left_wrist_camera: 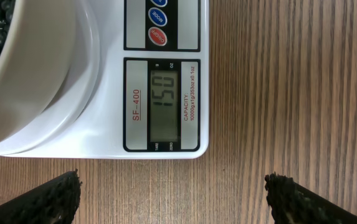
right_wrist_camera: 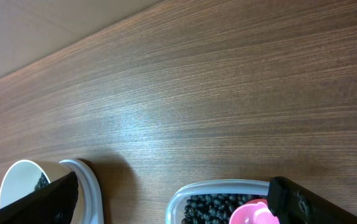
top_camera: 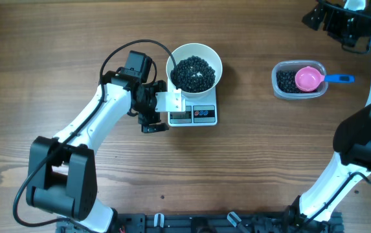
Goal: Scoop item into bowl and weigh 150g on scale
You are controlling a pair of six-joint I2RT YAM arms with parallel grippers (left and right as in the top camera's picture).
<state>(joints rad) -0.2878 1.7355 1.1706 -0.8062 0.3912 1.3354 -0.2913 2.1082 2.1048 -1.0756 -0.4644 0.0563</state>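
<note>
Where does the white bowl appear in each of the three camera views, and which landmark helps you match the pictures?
Overhead: the bowl is upper centre, sitting on the scale.
Left wrist: the bowl fills the upper left corner, cut off by the frame.
Right wrist: the bowl is at the bottom left edge, partly hidden.
Shared landmark: the scale under the bowl, seen in the left wrist view and the right wrist view too.

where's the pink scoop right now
Overhead, the scoop sits in the clear tub at the right of the table, handle pointing right, well apart from the scale.
</note>
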